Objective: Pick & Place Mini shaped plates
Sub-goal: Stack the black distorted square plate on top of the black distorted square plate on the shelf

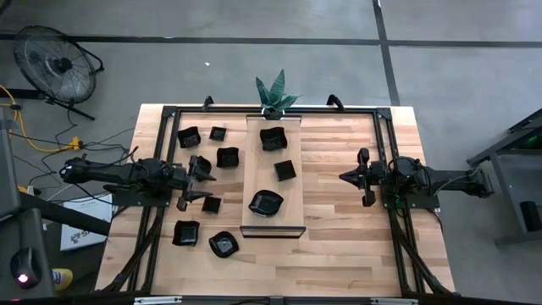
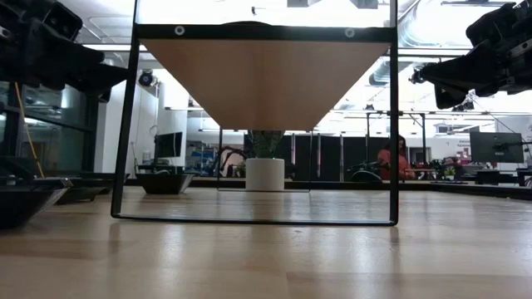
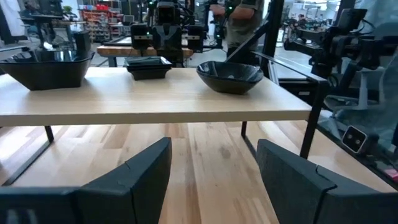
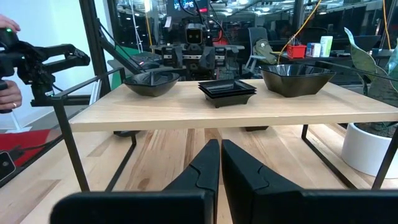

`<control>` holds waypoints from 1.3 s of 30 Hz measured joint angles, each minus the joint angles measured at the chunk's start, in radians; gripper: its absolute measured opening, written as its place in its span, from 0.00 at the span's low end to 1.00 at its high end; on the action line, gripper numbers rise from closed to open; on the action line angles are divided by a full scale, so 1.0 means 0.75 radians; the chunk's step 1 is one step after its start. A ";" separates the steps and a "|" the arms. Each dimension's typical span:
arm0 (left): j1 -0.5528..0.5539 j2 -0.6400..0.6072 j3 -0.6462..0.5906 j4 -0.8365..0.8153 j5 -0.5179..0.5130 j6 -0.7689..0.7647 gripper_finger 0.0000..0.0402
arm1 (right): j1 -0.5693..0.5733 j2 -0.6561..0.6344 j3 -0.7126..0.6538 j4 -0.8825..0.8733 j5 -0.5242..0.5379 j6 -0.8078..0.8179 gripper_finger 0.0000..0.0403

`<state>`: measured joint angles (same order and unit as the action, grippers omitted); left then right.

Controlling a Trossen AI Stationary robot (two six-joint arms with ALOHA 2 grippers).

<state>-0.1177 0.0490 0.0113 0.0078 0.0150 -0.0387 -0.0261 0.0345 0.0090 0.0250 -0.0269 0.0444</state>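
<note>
On the raised wooden board [image 1: 273,216] sit three black mini plates [image 1: 266,203], while the left gripper [image 1: 196,179] hovers spread and the right gripper [image 1: 354,177] hangs pressed together.

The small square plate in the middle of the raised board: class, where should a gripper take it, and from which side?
Grip the square plate by two opposite straight rims, coming straight down from above: it sits flat and low on the board.

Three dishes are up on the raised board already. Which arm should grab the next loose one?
Left. The left gripper, fingers open, sits among the loose glossy black mini plates beside the long pale wooden board. The right gripper is shut, with none on its side.
</note>
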 joint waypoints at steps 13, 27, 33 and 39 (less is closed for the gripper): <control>0.001 0.127 0.255 -0.329 -0.517 0.012 0.58 | 0.000 -0.001 0.000 0.001 0.000 0.000 0.03; 0.258 0.536 0.538 -0.408 -0.648 -0.101 0.58 | 0.000 -0.001 0.000 0.001 0.000 0.000 0.03; 0.603 0.632 0.599 -0.497 -0.425 -0.227 0.58 | 0.000 -0.001 0.000 0.001 0.000 0.000 0.03; 0.901 0.727 0.611 -0.600 -0.206 -0.412 0.58 | 0.000 -0.001 0.000 0.001 0.000 0.000 0.03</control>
<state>0.5580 0.5942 0.4697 -0.4424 -0.1398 -0.3479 -0.0260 0.0341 0.0090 0.0254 -0.0266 0.0444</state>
